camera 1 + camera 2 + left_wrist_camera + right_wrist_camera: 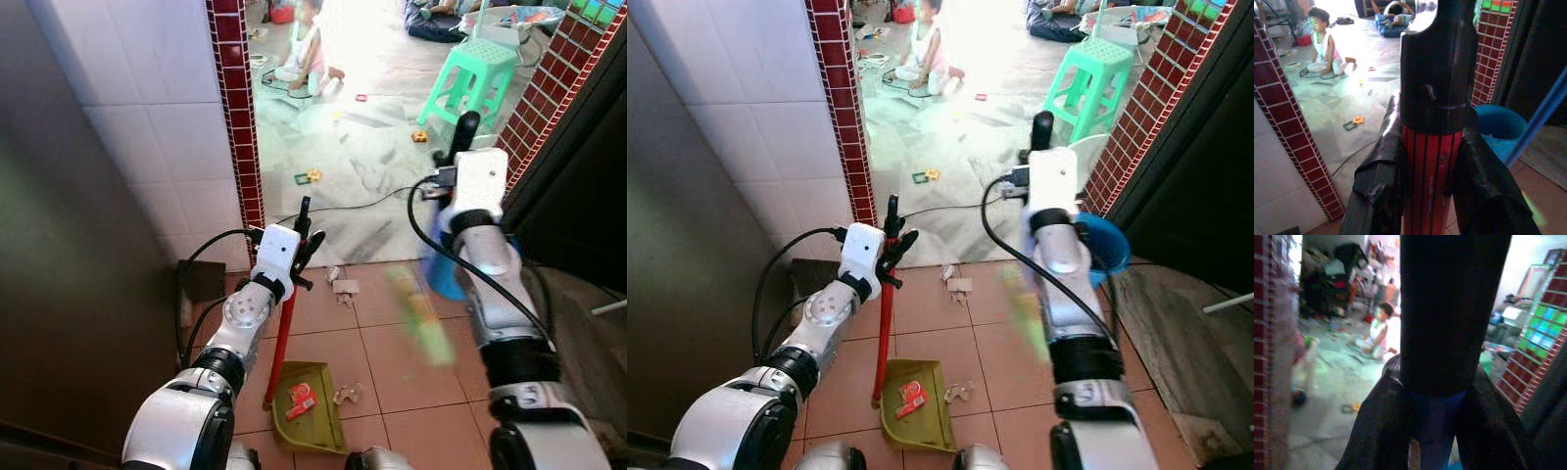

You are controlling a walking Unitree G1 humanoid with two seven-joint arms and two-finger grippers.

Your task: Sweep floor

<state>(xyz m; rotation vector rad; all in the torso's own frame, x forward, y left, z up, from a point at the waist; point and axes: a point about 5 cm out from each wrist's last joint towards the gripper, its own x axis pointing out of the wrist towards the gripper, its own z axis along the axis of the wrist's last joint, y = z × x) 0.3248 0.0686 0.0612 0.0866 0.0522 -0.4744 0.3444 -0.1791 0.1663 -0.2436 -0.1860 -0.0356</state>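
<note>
Down on the terracotta floor tiles (392, 362) sits a yellow-green dustpan (306, 397), close in front of the robot, with a red scrap of wrapper (300, 396) lying inside it. Its red handle (282, 338) rises upright from the pan's left edge, and the left gripper (304, 240) is clamped around the handle's upper part; the left wrist view shows both black fingers (1376, 176) pressed against the ribbed red shaft just under its black cap. A crumpled bit of paper (347, 394) lies on the tiles just beside the pan's right edge, and more paper litter (343, 287) lies farther ahead, near the doorway.

The right gripper (462, 132) is raised higher, over the right side of the tiles, closed around the blue broom handle (1437, 431); its wrist view shows the fingers (1376, 426) squeezing the blue shaft below a black top end. A blurred green streak (419, 315) shows beside the right forearm; it is the head of the broom, in motion. A blue bucket (1102, 245) stands behind that arm against the right wall.

Beyond, a red-tiled pillar (240, 127) edges a doorway onto a bright marbled floor, where a green plastic stool (472, 83) stands, small toys (309, 177) are scattered, and a child (306, 49) sits well away.
</note>
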